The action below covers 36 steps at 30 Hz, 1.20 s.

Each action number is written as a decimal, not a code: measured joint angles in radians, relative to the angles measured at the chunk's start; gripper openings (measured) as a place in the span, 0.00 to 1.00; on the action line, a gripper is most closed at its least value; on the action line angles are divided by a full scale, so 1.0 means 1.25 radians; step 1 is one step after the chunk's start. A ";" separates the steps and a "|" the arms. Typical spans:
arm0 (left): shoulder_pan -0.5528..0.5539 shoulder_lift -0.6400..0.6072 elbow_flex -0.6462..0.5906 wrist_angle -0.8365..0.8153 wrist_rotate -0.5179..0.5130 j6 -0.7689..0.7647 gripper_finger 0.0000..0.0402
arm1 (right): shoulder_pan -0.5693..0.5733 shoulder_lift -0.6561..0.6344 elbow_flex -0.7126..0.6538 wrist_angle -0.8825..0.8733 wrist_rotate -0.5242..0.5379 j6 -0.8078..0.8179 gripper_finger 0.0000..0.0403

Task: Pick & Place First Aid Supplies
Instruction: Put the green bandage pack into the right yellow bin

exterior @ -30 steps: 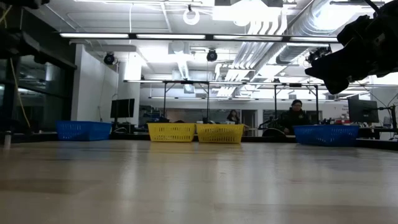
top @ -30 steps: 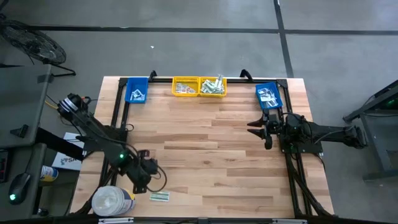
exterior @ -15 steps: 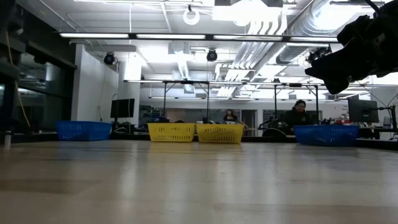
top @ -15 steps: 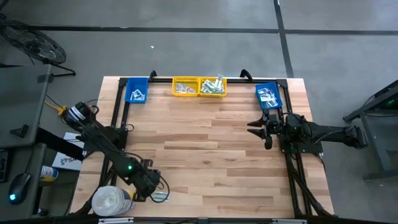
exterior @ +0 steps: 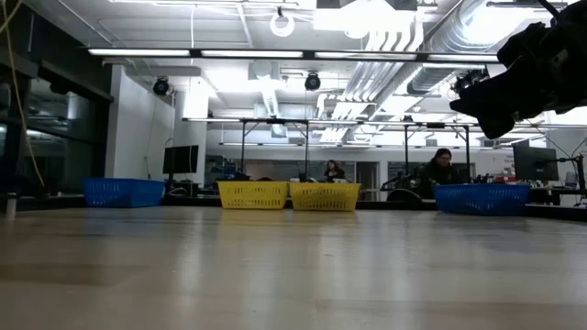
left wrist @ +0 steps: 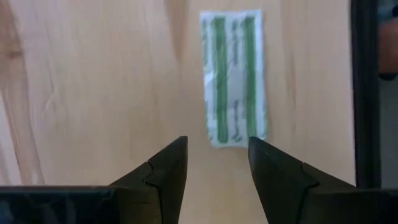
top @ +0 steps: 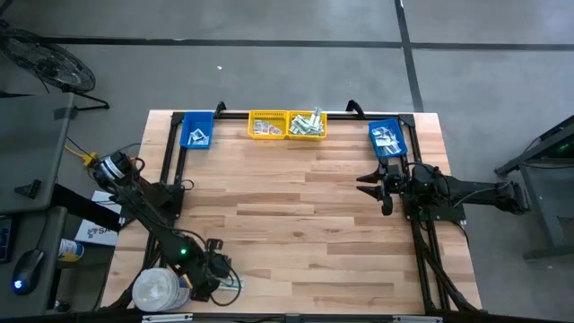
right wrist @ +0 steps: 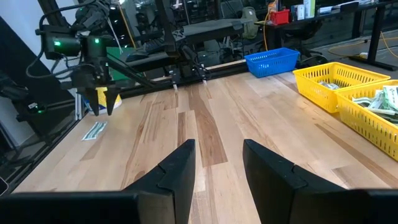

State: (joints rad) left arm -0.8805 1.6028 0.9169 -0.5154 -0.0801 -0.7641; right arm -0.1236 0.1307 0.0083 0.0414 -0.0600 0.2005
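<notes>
Green-white strip packet (left wrist: 233, 78) lies flat on the tabletop (top: 296, 215) at its near left edge, just beside the big white tub (top: 160, 290). The left claw (left wrist: 217, 163) hangs right above it with its fingers apart and empty, their tips at one short end of the packet; from the right wrist view the packet (right wrist: 94, 130) lies just below the claw, not touched by it.

Along the far edge, from left to right, stand a blue bin (top: 196, 129) with a few packets, two yellow bins (top: 286, 125) side by side holding more packets, and a second blue bin (top: 387, 139) with white packets.

The right claw (top: 367, 184) waits at the right side of the tabletop, near the right blue bin and above the wood, its fingers (right wrist: 180, 168) apart with nothing between them.

In the room beyond the tabletop, two people (exterior: 438, 165) sit far off.
</notes>
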 joint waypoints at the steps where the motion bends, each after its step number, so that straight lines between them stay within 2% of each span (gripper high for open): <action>1: -0.005 0.000 0.004 0.001 -0.010 0.000 0.42 | 0.000 0.000 0.000 0.000 0.000 0.000 0.32; 6: -0.030 0.022 0.031 -0.001 -0.048 0.010 0.42 | 0.000 0.000 0.000 0.000 0.000 0.000 0.32; 13: -0.040 0.103 0.073 -0.033 -0.107 0.064 0.42 | 0.000 0.000 0.000 0.000 0.000 0.000 0.32; 26: -0.040 0.187 0.098 -0.021 -0.100 0.063 0.42 | 0.000 0.000 0.000 0.000 0.000 0.000 0.32; 30: -0.039 0.207 0.099 -0.027 -0.076 0.048 0.37 | 0.000 0.000 0.000 0.000 0.000 0.000 0.32; 36: -0.039 0.211 0.098 -0.022 -0.080 0.015 0.23 | 0.000 0.000 0.000 0.000 0.000 0.000 0.32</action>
State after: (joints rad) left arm -0.9295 1.8669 1.0399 -0.5434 -0.1807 -0.7450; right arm -0.1236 0.1307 0.0082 0.0414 -0.0601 0.2005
